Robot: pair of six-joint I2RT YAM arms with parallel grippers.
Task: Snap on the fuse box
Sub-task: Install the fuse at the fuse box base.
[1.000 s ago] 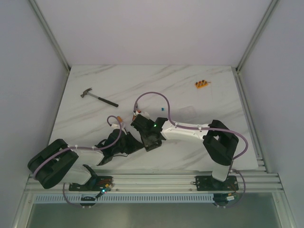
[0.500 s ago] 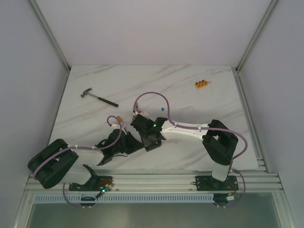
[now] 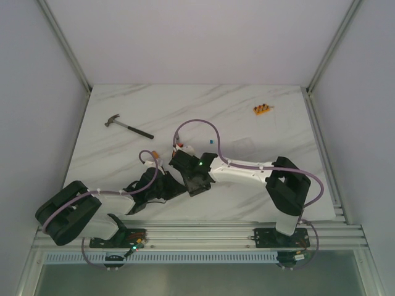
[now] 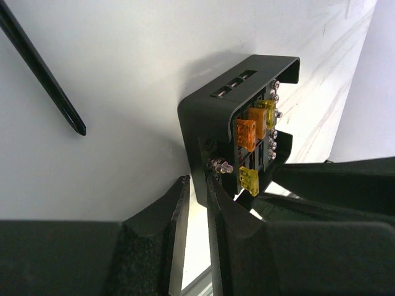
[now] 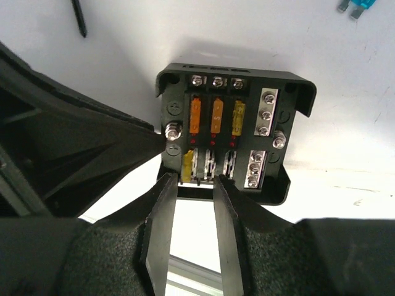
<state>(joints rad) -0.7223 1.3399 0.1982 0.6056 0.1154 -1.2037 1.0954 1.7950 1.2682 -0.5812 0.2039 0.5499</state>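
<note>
The fuse box (image 5: 231, 142) sits lidless on the table (image 5: 111, 37) between my arms, with my left pincer (image 4: 197, 182) nipping its side wall. My right pincer (image 5: 196, 179) hangs spread by the lower fuses. I should fetch what looks like the clear lid (image 3: 247, 145), square it up, and press evenly.

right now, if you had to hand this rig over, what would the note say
Left gripper: shut on a side wall of the small black square plastic fuse box, steadying it.
Right gripper: jaws apart, tips at the box's near edge, holding nothing.
Box: orange and yellow fuses bare, no lid on it.
Lid: a faint clear square on the white marbled table, right of the box, is probably it.
Done: box is held.
Left: fetch the lid and snap it on.
</note>
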